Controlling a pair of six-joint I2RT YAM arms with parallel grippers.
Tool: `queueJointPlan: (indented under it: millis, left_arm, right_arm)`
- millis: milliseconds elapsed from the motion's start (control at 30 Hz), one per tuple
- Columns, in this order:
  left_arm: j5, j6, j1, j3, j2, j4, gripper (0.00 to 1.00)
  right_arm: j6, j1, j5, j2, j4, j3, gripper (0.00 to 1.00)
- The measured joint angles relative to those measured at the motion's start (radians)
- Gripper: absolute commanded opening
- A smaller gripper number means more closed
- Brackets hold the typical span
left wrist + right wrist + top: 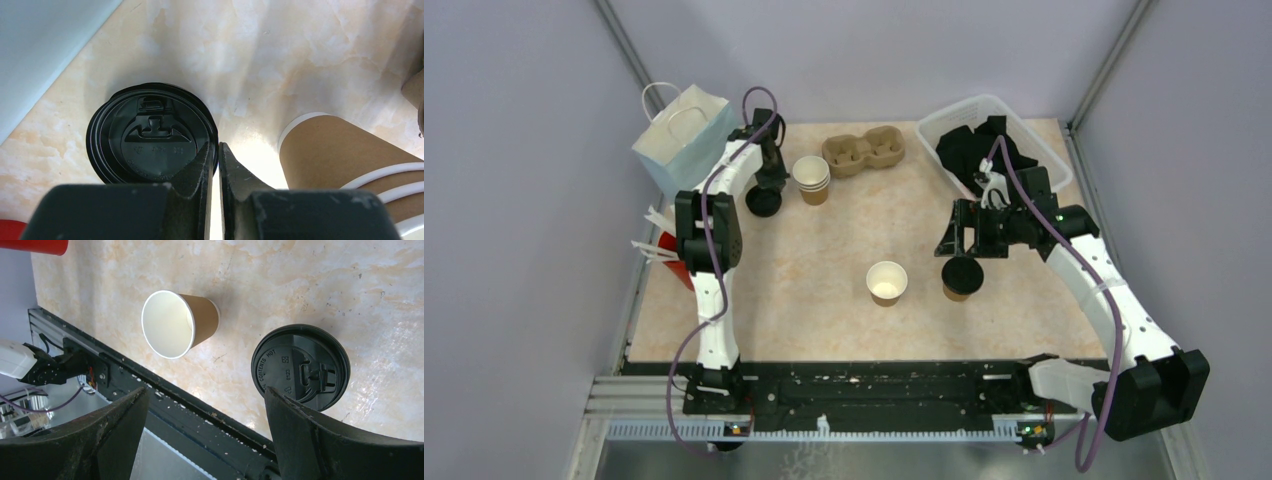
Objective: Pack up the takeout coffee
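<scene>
A black lid (150,135) lies on the table at the back left (764,205), on what looks like a stack of lids. My left gripper (218,146) is above it (769,188), its jaws nearly closed on the lid's right rim. A kraft cup with a black lid (961,277) stands right of centre. My right gripper (964,245) hovers just behind and above it, wide open and empty (206,390), with the lidded cup (300,367) by its right finger. An open kraft cup (886,282), white inside, stands to the left of the lidded one (175,325).
A stack of kraft cups (811,178) stands right beside the left gripper (340,150). The cardboard carrier (864,150) is at the back centre. A white paper bag (682,140) is at the back left, a clear bin (1024,125) at the back right, and a red cup (671,262) at the left edge.
</scene>
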Motion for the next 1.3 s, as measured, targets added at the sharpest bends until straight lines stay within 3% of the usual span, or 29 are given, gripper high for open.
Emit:
queueJointPlan:
  millis: [1033,1300]
  left_arm:
    - [0.000,0.005,0.000,0.000,0.000,0.000,0.12]
    - [0.000,0.011,0.000,0.000,0.000,0.000,0.16]
  right_arm:
    - [0.000,0.000,-0.001,0.000,0.000,0.000,0.86]
    - [0.000,0.000,-0.006,0.000,0.001,0.000,0.86]
